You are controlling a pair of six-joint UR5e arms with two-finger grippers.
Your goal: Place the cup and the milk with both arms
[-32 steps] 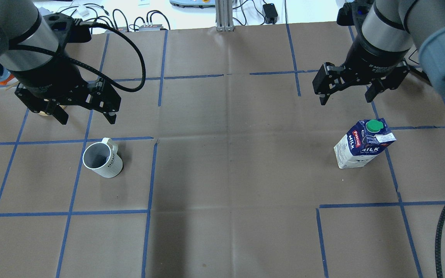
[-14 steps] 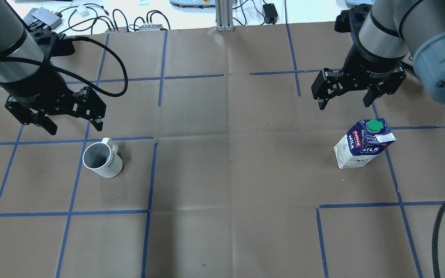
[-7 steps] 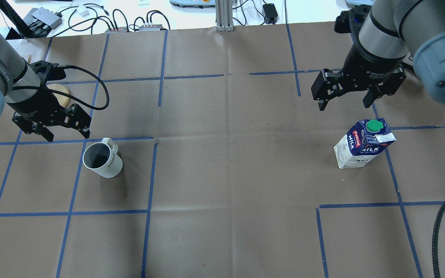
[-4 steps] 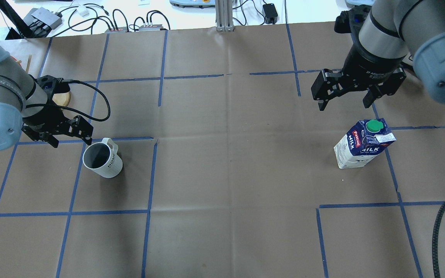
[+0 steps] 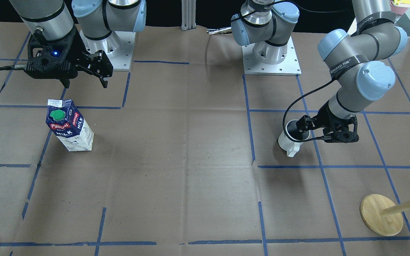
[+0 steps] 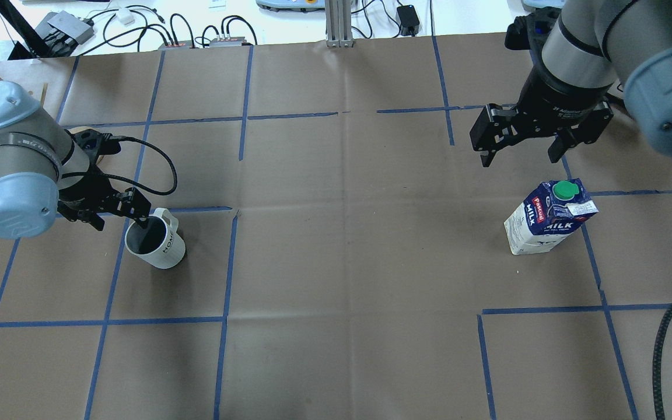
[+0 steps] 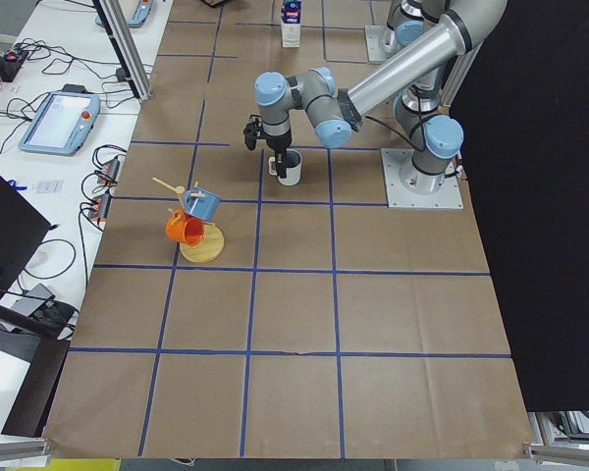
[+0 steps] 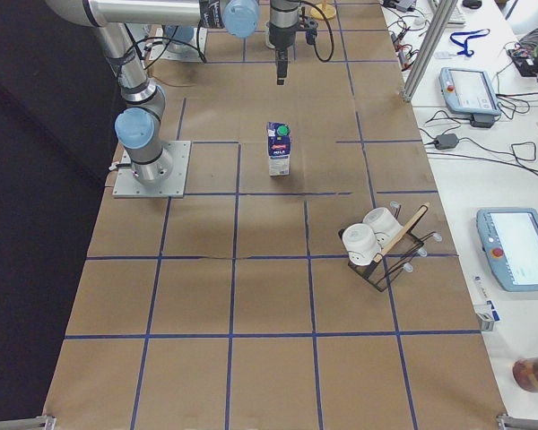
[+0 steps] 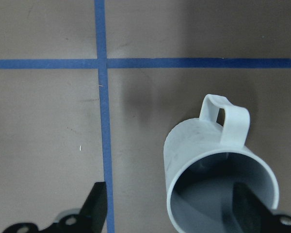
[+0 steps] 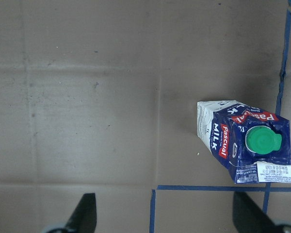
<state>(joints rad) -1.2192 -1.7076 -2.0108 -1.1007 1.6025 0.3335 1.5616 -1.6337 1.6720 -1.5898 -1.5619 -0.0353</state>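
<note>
Your bigger risk is the milk (image 6: 546,221). It is tall and narrow, and it does not sit between the fingers of the right gripper (image 6: 518,154). In the right wrist view it stands ahead of the finger line, off toward one finger and skewed to it. If you come straight down from here, I judge that finger would land on the gable top or clip an edge and topple the carton. Centre and square up first.

The smaller risk is the cup (image 6: 164,251). The left gripper (image 6: 120,220) is set to straddle only one wall, so closing would likely drag the cup toward the outer finger before it clamps. A pinch on a single glazed wall may also let the cup swing or slip once lifted.

The right gripper's fingers are spread wide, hold nothing and hang above the table, clear of the carton.

The left gripper's fingers are also spread wide. The inner finger (image 9: 245,206) hangs just above the cup's mouth. The outer finger (image 9: 97,206) is well apart from the wall outside. The handle (image 9: 228,116) lies beyond them on the far side. The inner finger does not touch the wall.
</note>
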